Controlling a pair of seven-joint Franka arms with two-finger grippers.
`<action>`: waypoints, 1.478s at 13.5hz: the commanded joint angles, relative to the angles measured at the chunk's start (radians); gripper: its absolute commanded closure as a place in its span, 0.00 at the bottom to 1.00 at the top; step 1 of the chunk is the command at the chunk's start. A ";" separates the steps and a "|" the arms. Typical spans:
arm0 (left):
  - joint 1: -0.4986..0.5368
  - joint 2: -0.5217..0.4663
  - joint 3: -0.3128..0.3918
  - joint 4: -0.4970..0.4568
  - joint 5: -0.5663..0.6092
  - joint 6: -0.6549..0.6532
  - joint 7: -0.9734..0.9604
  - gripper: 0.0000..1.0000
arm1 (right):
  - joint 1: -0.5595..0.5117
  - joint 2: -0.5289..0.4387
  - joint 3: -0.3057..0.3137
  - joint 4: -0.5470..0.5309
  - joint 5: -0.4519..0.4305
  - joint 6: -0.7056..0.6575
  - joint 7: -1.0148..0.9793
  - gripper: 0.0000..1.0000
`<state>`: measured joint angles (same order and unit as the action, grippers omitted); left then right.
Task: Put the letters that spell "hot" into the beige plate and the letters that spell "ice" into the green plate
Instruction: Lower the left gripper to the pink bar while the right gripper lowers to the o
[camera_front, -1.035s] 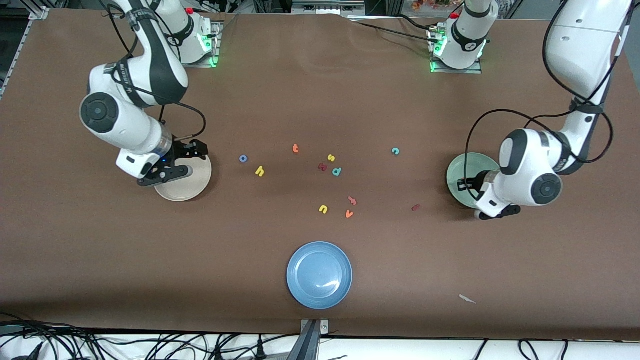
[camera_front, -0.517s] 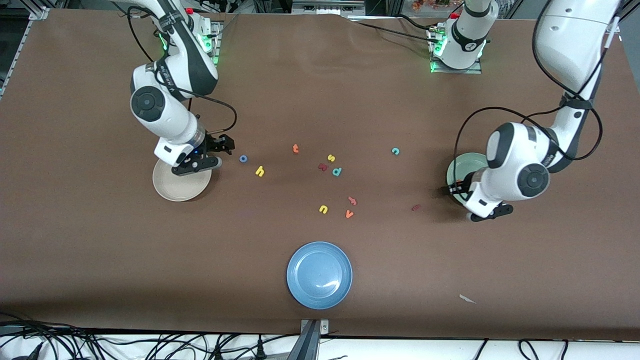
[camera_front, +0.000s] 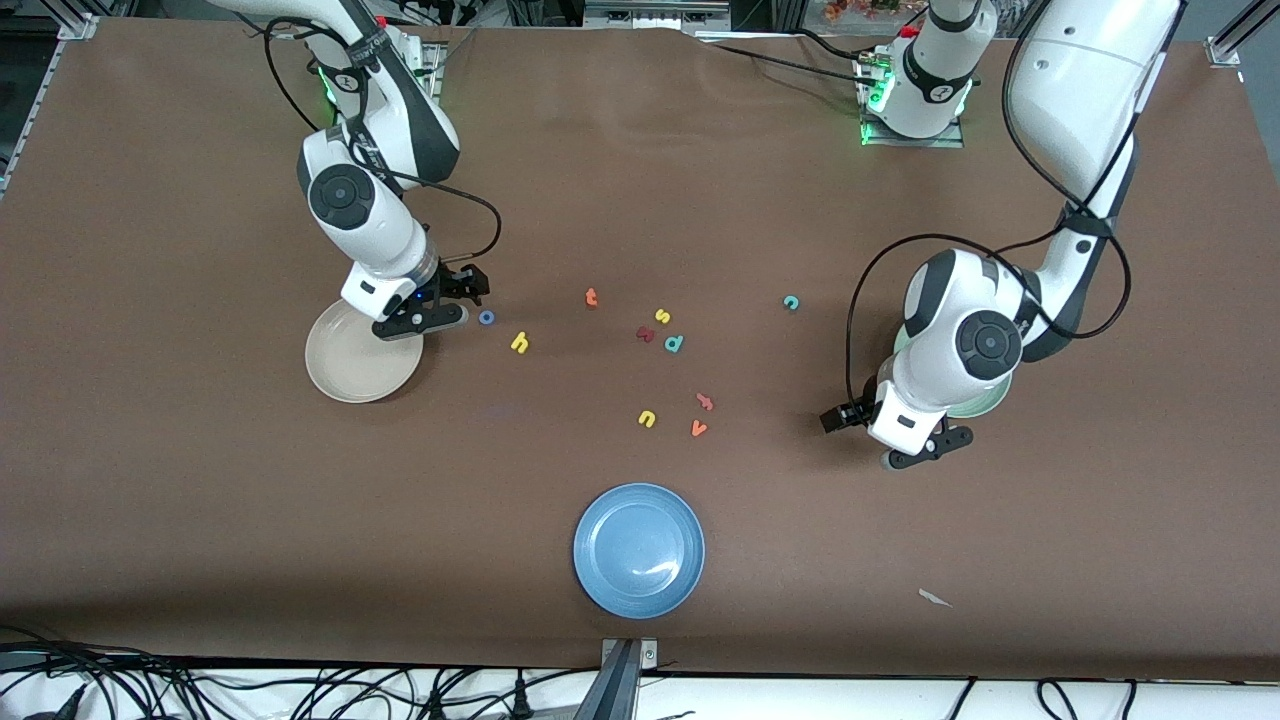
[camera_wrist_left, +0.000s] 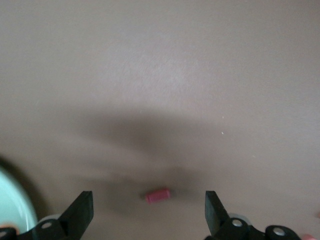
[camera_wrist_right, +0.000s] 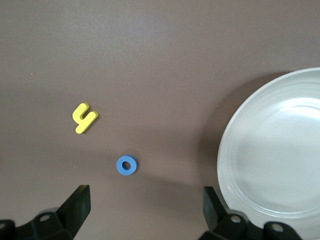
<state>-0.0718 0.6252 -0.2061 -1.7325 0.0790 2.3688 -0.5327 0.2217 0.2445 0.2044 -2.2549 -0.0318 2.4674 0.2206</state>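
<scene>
Beside the beige plate (camera_front: 351, 366), toward the middle of the table, the right gripper (camera_front: 452, 300) hangs with its fingers spread wide and nothing between them. In the right wrist view the blue o (camera_wrist_right: 126, 165) lies between the finger lines, the yellow h (camera_wrist_right: 84, 118) just beside it and the beige plate (camera_wrist_right: 235, 150) bare. We judge the step in hand to be the pick of the o. We centre the jaws so the ring sits midway, descend straight, and close only once the tips reach the table; the foam is thin and may slide or flip if one finger lands first. We keep the fingers off the h.

Next to the green plate (camera_front: 985, 405), which the left arm largely covers, the left gripper (camera_front: 885, 440) is likewise wide open and empty. In the left wrist view the dark red i (camera_wrist_left: 158, 195) lies on the table between the fingers, with the green plate (camera_wrist_left: 15, 205) at the edge of that view. We set the jaws across the short width of the bar, not its length.

The orange t (camera_front: 591, 296) and teal c (camera_front: 791, 302) lie on the table away from both plates.
</scene>
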 joint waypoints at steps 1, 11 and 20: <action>-0.003 0.080 0.002 0.097 0.056 0.001 0.232 0.05 | -0.007 0.035 0.033 -0.005 -0.058 0.044 0.077 0.00; -0.026 0.062 -0.001 0.099 0.032 -0.198 0.648 0.29 | 0.001 0.130 0.044 -0.006 -0.169 0.140 0.163 0.00; -0.032 0.126 0.001 0.100 0.028 -0.189 0.658 0.47 | 0.010 0.180 0.046 -0.009 -0.223 0.206 0.252 0.04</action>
<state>-0.1016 0.7330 -0.2076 -1.6441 0.1174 2.1815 0.1035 0.2276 0.4026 0.2448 -2.2556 -0.2173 2.6280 0.4238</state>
